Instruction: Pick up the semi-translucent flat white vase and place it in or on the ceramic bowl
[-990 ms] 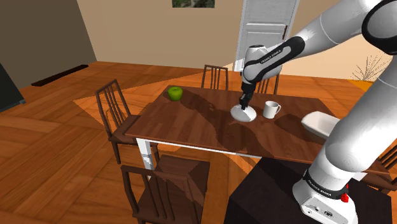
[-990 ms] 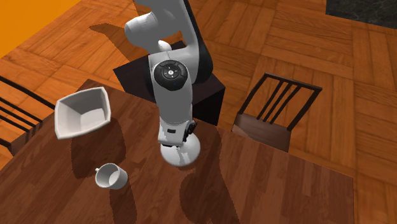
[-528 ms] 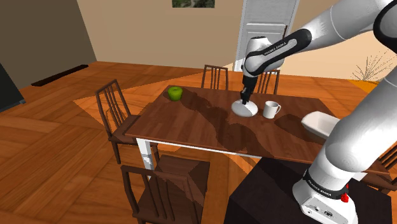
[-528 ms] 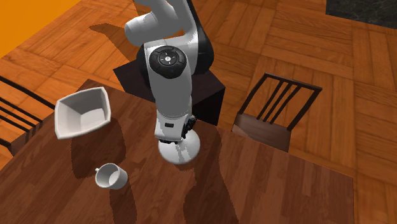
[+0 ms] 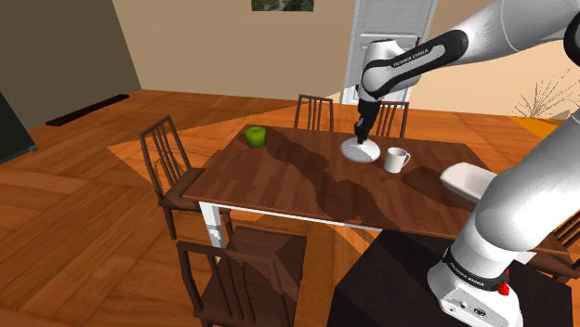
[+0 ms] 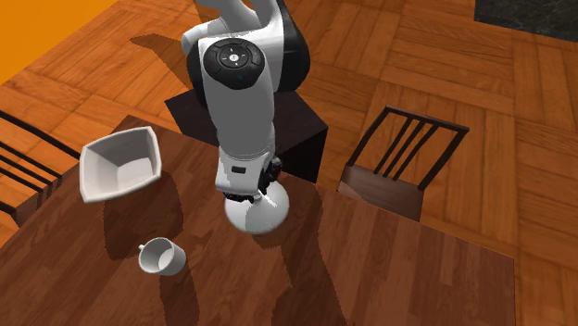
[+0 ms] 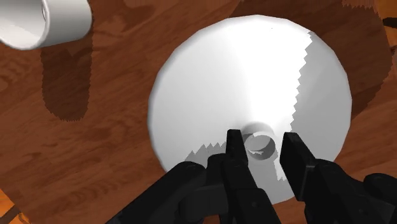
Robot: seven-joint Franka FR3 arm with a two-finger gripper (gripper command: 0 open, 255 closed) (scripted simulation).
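I see my gripper [image 7: 262, 142] with its fingers [image 7: 236, 156] clamped on the short neck of the flat white vase [image 7: 242, 76], over the wooden table [image 6: 389, 269] beside the mug [image 6: 159, 257]; the white bowl [image 6: 100, 174] sits well apart, its inside bare; the mug's likewise.

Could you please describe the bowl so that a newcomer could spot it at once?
On the dark wooden table, look at the end nearest the robot's stand. The bowl sits there, beside the cup. It is white and squarish with sloping walls, unlike the round cup and the flat round vase.
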